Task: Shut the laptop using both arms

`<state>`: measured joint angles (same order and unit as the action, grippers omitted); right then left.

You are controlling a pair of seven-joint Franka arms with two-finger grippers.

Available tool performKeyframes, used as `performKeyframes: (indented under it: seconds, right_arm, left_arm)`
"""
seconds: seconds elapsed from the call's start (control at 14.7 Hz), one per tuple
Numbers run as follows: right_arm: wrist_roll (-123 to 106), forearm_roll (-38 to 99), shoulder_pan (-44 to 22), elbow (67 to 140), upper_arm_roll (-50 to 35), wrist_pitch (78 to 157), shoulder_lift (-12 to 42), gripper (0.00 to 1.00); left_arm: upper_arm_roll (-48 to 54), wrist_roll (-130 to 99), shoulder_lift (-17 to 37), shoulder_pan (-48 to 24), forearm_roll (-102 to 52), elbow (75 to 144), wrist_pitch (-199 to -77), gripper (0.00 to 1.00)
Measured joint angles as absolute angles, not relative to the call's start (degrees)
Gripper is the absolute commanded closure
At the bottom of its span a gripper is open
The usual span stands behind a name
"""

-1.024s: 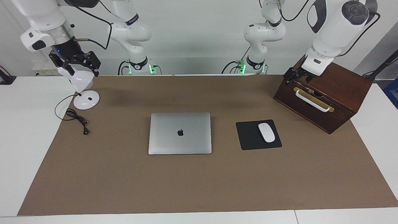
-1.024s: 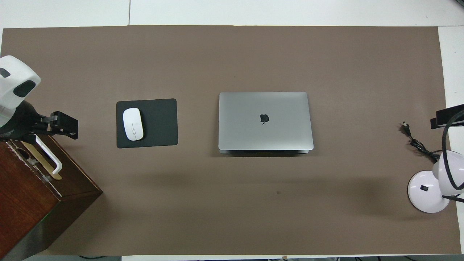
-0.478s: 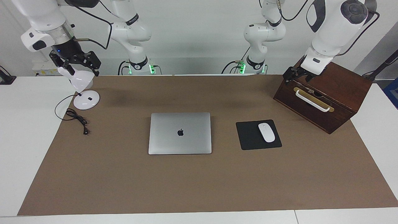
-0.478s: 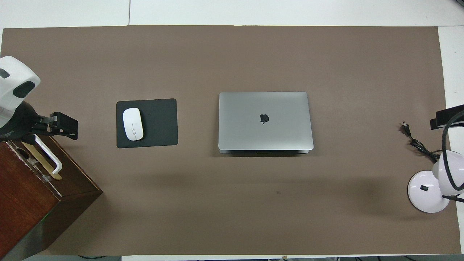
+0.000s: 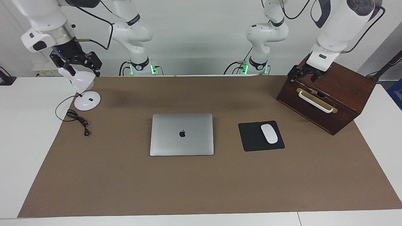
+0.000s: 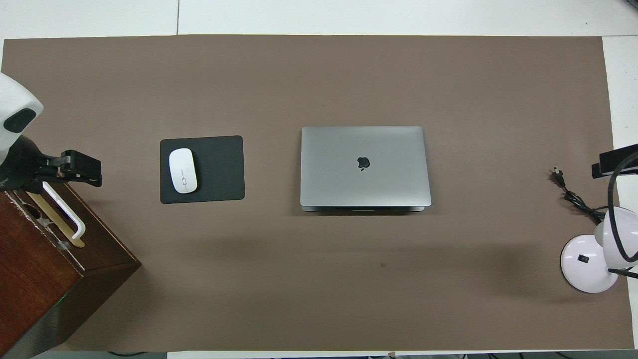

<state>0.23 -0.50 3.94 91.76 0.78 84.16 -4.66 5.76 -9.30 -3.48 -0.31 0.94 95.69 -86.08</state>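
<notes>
The silver-grey laptop (image 5: pixel 181 134) (image 6: pixel 364 166) lies flat in the middle of the brown mat with its lid down and the dark logo facing up. Neither gripper touches it. My left gripper (image 5: pixel 301 76) (image 6: pixel 79 167) hangs open over the upper front edge of the wooden box, holding nothing. My right gripper (image 5: pixel 79 66) hovers open just over the head of the white desk lamp at the right arm's end, holding nothing. In the overhead view only a black edge of the right gripper (image 6: pixel 614 160) shows.
A black mouse pad (image 5: pixel 251 138) with a white mouse (image 5: pixel 269 133) lies beside the laptop toward the left arm's end. The dark wooden box (image 5: pixel 339 94) with a white handle stands nearer to the robots there. The white lamp (image 5: pixel 87 101) and its black cord (image 5: pixel 77 119) sit at the right arm's end.
The left arm has risen a little and drawn slightly outward over the box. The right gripper and the laptop have stayed where they were.
</notes>
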Motion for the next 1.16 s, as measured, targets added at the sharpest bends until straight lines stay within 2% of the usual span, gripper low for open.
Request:
performKeyframes:
  seconds: [1.16]
  right_arm:
    - [0.23, -0.5, 3.98, 91.76, 0.78, 84.15, -4.66, 0.0]
  left_arm:
    - [6.36, -8.5, -4.63, 1.24, -2.67, 97.14, -90.56, 0.0]
